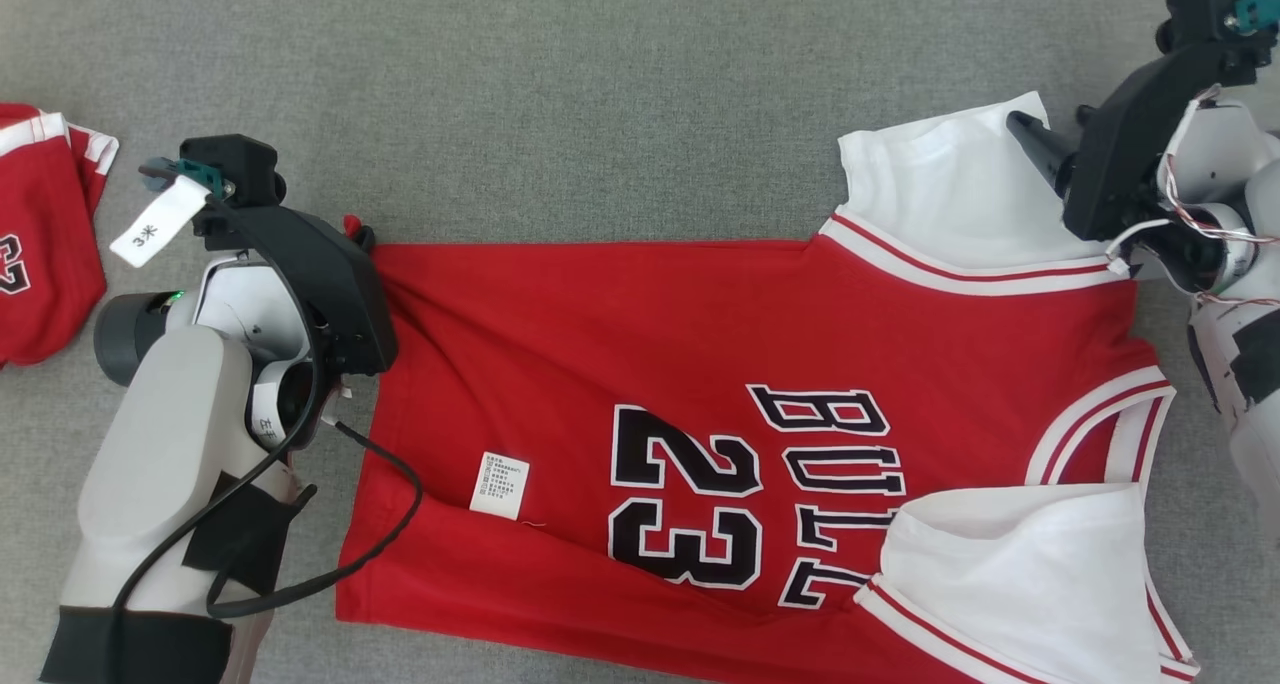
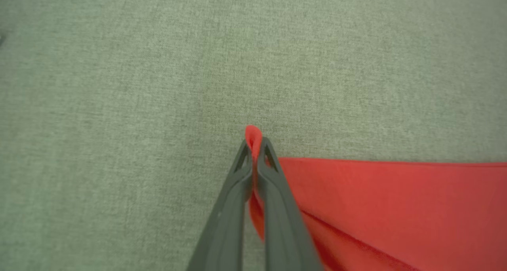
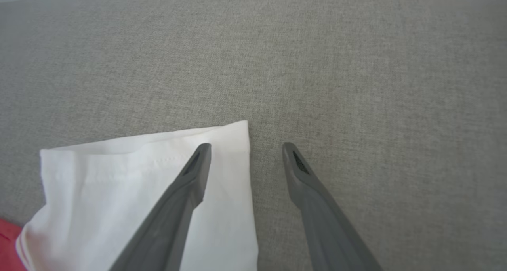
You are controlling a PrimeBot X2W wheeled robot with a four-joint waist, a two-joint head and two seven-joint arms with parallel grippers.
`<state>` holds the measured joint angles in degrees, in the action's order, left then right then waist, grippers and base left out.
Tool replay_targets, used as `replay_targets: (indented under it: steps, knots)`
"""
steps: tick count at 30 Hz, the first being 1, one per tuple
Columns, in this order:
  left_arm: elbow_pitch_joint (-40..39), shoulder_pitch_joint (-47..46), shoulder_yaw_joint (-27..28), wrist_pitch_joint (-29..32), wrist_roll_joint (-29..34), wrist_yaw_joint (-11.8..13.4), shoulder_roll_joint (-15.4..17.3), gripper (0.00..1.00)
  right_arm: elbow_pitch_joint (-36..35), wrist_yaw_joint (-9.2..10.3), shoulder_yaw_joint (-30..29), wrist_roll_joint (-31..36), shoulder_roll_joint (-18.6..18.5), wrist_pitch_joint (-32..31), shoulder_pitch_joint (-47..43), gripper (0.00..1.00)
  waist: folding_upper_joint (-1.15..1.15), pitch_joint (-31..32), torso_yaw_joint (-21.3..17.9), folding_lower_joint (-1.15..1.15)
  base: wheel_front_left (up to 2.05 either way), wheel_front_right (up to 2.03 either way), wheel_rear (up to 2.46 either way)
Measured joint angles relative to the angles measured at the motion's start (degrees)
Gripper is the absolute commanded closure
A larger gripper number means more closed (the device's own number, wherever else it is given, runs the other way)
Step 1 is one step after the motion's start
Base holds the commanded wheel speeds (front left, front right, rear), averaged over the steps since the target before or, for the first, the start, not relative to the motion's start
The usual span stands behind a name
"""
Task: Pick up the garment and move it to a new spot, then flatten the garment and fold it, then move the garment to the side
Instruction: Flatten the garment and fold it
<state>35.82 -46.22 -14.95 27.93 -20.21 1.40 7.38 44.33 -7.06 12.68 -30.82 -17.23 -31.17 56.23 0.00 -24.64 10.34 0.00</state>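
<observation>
The garment (image 1: 620, 344) is a red basketball jersey with white sleeves and black "BULLS 23" lettering, spread on the grey cloth surface. My left gripper (image 2: 254, 142) is shut on the garment's far left hem corner (image 2: 253, 134), a red tip poking out between the fingers; in the head view that gripper (image 1: 355, 232) sits at the jersey's upper left corner. My right gripper (image 3: 245, 148) stands open over the far white sleeve (image 3: 138, 172), one finger above the sleeve's corner, the other above bare cloth. In the head view the right gripper (image 1: 1030, 129) points at the white sleeve (image 1: 950, 184).
A second red garment (image 1: 45, 254) lies bunched at the left edge. A white care label (image 1: 499, 485) sits on the jersey's lower left part. A black cable (image 1: 370, 524) from my left arm loops over the hem. Grey cloth surface (image 1: 600, 84) stretches beyond the jersey.
</observation>
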Motion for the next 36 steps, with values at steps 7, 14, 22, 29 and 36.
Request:
replay_targets:
  steps: [7, 14, 22, 29, 36]
  knots:
    - [0.3, -0.3, 0.5, -1.3, -0.4, -0.5, 0.1, 1.0, 1.9, 0.0, 0.4, -0.9, 1.2, -0.1, 1.2, 0.54, 0.0, -1.2, 0.3, 0.0, 0.0, 0.0, 0.0]
    - [2.1, -1.8, 1.2, -2.4, -0.5, -0.9, 0.5, 1.0, 3.6, -0.1, 2.2, -0.3, 0.8, -0.2, 3.1, 1.0, 0.0, -1.7, -0.3, -0.01, 0.0, 0.0, 0.0]
    - [2.7, -2.7, 3.3, -7.0, -1.8, 0.0, 0.8, 1.0, 2.5, -0.25, 4.7, 0.2, 0.3, 3.5, 4.2, 1.0, 0.0, -1.9, -1.7, 0.0, 0.0, 0.0, 0.0]
    - [3.3, -3.6, 4.3, -12.3, -2.7, 0.6, -2.1, 1.0, 1.3, -0.25, 5.9, 0.2, -1.2, 9.6, 4.2, 1.0, 0.0, -1.3, -3.0, 0.0, 0.0, 0.0, 0.0]
    - [4.7, -3.8, 4.9, -17.2, -2.6, 1.2, -2.0, 1.0, 0.6, -0.26, 6.4, 0.2, -1.1, 17.0, 4.4, 1.0, 0.0, -0.2, -4.2, 0.0, 0.0, 0.0, 0.0]
